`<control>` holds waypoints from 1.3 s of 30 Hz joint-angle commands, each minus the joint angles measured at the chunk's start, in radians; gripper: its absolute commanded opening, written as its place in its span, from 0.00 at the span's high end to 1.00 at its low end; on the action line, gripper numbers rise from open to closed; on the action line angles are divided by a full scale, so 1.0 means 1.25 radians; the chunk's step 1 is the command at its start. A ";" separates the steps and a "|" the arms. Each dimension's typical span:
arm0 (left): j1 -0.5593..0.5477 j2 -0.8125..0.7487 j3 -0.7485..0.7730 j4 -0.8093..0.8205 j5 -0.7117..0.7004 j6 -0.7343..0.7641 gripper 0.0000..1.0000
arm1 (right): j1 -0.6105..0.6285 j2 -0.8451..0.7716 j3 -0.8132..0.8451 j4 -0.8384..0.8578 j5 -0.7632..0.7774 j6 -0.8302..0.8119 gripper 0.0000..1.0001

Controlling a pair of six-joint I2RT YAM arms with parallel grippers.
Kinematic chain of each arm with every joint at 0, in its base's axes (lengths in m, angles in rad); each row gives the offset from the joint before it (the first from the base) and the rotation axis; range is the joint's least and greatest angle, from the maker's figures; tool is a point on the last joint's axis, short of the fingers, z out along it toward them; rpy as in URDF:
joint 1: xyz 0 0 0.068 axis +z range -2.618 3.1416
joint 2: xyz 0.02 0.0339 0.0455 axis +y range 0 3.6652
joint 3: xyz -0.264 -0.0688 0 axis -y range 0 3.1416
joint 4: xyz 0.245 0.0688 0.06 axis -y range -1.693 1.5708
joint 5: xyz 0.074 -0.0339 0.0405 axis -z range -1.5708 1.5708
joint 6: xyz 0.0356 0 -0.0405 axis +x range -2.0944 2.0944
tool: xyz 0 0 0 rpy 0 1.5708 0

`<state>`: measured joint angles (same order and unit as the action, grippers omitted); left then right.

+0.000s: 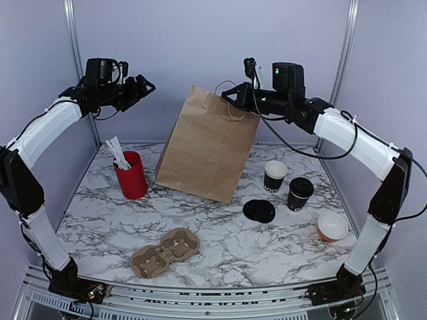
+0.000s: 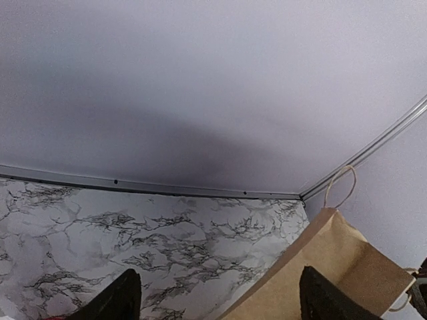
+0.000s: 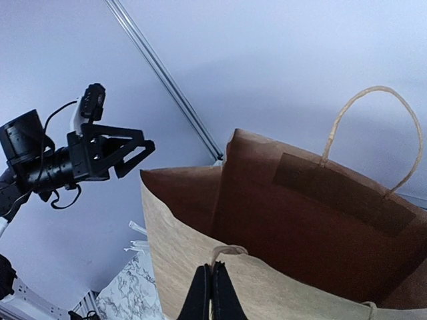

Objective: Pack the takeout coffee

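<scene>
The takeout coffee (image 1: 300,193), a black lidded cup, stands on the table right of the brown paper bag (image 1: 207,147). My right gripper (image 1: 235,100) is at the bag's top right edge. In the right wrist view it (image 3: 212,293) is shut on the near handle loop (image 3: 227,251) of the open bag (image 3: 300,227). My left gripper (image 1: 143,87) hangs high in the air left of the bag's top, open and empty. Its fingertips (image 2: 120,300) are wide apart in the left wrist view, with the bag's edge (image 2: 333,267) at the lower right.
An open black cup (image 1: 274,175) stands beside the coffee. Loose black lids (image 1: 259,211) lie in front of it. An orange cup with a white inside (image 1: 332,227) is at the right. A red cup of white sticks (image 1: 131,175) stands at the left. A cardboard cup carrier (image 1: 165,252) lies near the front.
</scene>
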<state>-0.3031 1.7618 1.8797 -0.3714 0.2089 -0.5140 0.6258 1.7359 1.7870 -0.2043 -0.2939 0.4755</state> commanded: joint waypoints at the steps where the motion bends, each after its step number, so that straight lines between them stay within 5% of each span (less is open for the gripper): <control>1: -0.027 -0.124 -0.092 0.089 0.020 -0.034 0.18 | 0.017 0.034 0.065 0.028 0.051 0.002 1.00; 17: -0.336 -0.227 -0.271 0.205 -0.093 0.019 0.33 | 0.047 0.099 0.198 -0.036 0.180 0.022 1.00; 39: -0.391 -0.003 -0.157 0.352 -0.063 -0.024 0.56 | 0.072 0.082 0.120 0.001 0.213 0.097 1.00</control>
<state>-0.7849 1.7294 1.6379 0.0181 0.1089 -0.5369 0.7006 1.8587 1.9324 -0.2481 -0.0441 0.5777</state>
